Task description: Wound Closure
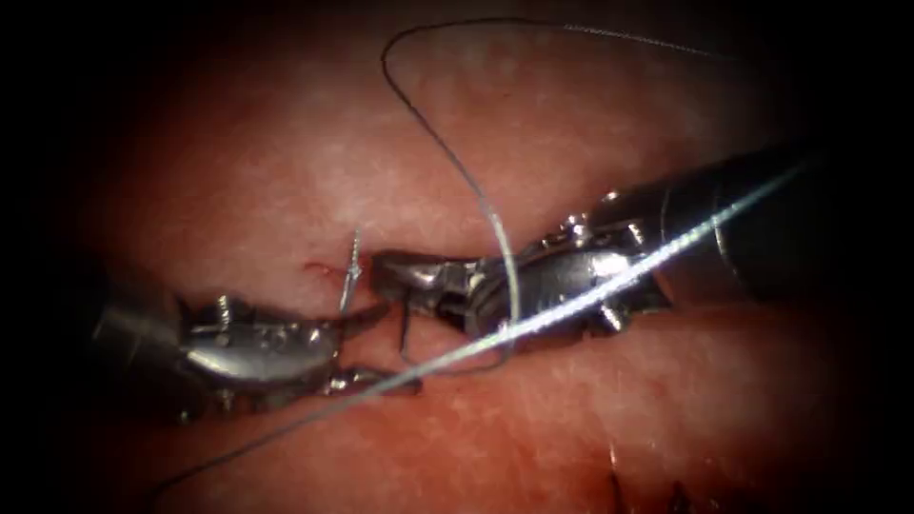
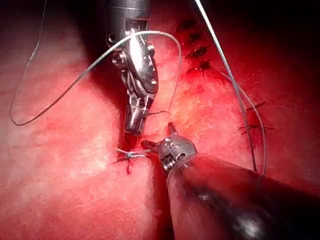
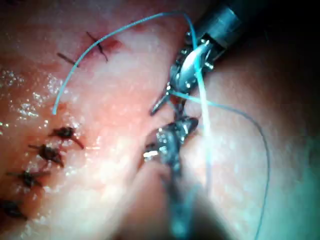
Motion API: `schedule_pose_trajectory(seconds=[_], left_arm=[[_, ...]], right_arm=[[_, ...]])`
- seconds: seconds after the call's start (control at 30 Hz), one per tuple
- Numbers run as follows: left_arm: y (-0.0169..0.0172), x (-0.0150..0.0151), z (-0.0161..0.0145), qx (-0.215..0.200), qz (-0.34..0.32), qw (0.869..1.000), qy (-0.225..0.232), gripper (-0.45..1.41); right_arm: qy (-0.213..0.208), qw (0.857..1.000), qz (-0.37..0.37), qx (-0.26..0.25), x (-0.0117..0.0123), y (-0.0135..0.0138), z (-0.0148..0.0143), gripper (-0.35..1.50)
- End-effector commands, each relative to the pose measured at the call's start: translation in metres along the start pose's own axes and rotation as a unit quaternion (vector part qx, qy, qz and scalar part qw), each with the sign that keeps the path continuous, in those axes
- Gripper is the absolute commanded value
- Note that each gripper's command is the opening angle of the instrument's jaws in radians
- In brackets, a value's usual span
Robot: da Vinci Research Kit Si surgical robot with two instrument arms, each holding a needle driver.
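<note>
On the tissue [image 1: 286,143] a knotted stitch [image 1: 352,273] with a short upright thread end sits between the two tool tips; it shows again as the knot [image 2: 130,155]. My left tool [image 1: 379,350] lies just below it, jaws spread, nothing between them. My right tool [image 1: 392,271] reaches in to the knot's right, jaws shut on a piece of thread [image 1: 407,328] that hangs down from them. A long loop of thread [image 1: 495,228] wraps over the right tool's body. In the left wrist view the right tool [image 2: 133,125] has a short thread stub sticking out beside its jaws.
A bright strand of thread [image 1: 609,286] crosses diagonally from lower left to upper right, over both tools. Several dark finished stitches [image 2: 199,50] line the closed cut beyond the tools, seen again as stitches [image 3: 50,152]. Red fluid [image 1: 319,269] marks the tissue by the knot.
</note>
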Motion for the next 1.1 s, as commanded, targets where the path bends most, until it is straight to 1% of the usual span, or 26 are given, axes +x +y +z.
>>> schedule_pose_trajectory(seconds=[0.03, 0.33, 0.6, 1.1], left_arm=[[0.0007, -0.0009, 0.0006, -0.001, -0.002, 1.0, -0.002, 0.41], [-0.0006, -0.0003, 0.0015, 0.001, -0.004, 1.0, -0.001, 0.41], [-0.0007, -0.0009, 0.0018, 0.004, -0.001, 1.0, -0.003, 0.39], [-0.0004, -0.0017, 0.0017, 0.006, 0.001, 1.0, -0.007, 0.39]], right_arm=[[0.001, 1.0, -0.001, -0.005, 0.0002, -0.0001, 0.0005, -0.35], [0.006, 0.999, -0.03, -0.027, 0.0004, 0.0019, 0.0003, -0.35], [0.011, 0.998, -0.034, -0.044, 0.001, 0.0041, 0.0002, -0.35], [0.017, 0.998, -0.023, -0.053, 0.0004, 0.0057, 0.0006, -0.35]])
